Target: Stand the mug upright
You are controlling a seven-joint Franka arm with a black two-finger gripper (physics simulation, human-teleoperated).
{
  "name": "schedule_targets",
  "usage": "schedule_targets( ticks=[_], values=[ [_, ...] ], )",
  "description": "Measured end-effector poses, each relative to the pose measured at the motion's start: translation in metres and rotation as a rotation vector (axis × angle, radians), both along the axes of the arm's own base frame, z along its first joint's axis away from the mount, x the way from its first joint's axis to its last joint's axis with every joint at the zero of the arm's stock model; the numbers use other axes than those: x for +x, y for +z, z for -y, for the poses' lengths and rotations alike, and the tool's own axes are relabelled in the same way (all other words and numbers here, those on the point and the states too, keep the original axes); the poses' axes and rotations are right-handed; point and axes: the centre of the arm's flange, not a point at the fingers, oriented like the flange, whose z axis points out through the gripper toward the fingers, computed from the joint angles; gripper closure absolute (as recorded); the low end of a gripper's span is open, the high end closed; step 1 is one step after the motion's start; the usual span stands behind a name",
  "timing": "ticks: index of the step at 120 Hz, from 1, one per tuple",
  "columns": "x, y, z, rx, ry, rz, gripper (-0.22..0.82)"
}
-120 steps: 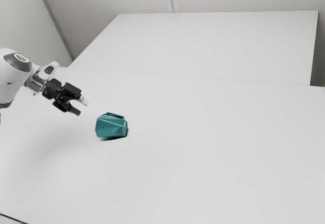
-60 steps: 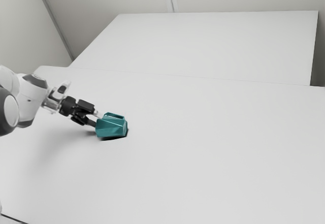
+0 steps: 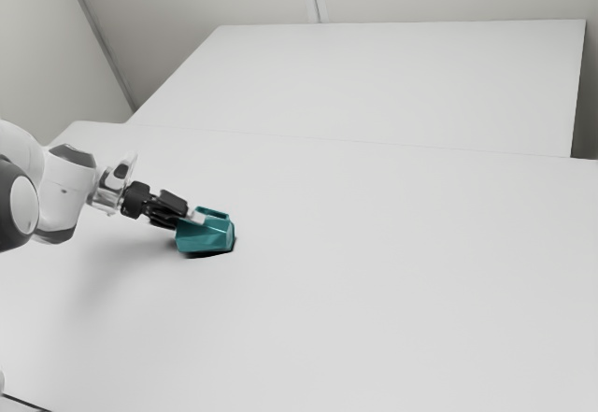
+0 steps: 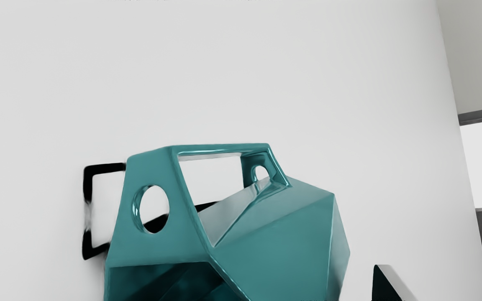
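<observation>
Mug point(image 3: 203, 236): glossy, smooth, faceted teal, ceramic-looking. Table point(image 3: 374, 291): matt, smooth white. Claw point(image 3: 177, 212): matt black.

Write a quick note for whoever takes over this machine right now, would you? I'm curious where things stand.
Gripper: open, right at the mug's mouth end; one finger stands clear of the mug, with table between them.
Mug: teal, lying on its side on the table, mouth toward the gripper, handle on the upper side.
Done: the gripper is at the mug; no grip yet.
Left: likely close on the mug, tip it onto its base, let go and back away.
</observation>
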Motion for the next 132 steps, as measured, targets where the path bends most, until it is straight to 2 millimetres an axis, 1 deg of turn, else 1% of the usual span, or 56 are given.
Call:
schedule_targets(
  ticks=[10,23,36,47,59,65,74,88,100,112,123,132],
  values=[
    [0.001,0.001,0.000,0.002,-0.006,0.011,0.56],
    [0.002,0.005,0.002,0.007,-0.018,0.029,0.64],
    [0.005,0.014,0.009,0.012,-0.040,0.054,0.71],
    [0.008,0.030,0.017,0.020,-0.063,0.088,0.74],
    [0.012,0.063,0.031,0.050,-0.111,0.142,0.76],
    [0.014,0.082,0.044,0.088,-0.153,0.163,0.76],
    [0.018,0.110,0.072,0.180,-0.248,0.178,0.77],
    [0.023,0.140,0.104,0.375,-0.381,0.158,0.78],
    [0.033,0.167,0.134,0.588,-0.486,0.130,0.78],
    [0.041,0.178,0.167,0.750,-0.534,0.099,0.78],
    [0.046,0.178,0.196,0.847,-0.528,0.087,0.78],
    [0.048,0.172,0.215,0.901,-0.495,0.088,0.78]
  ],
)
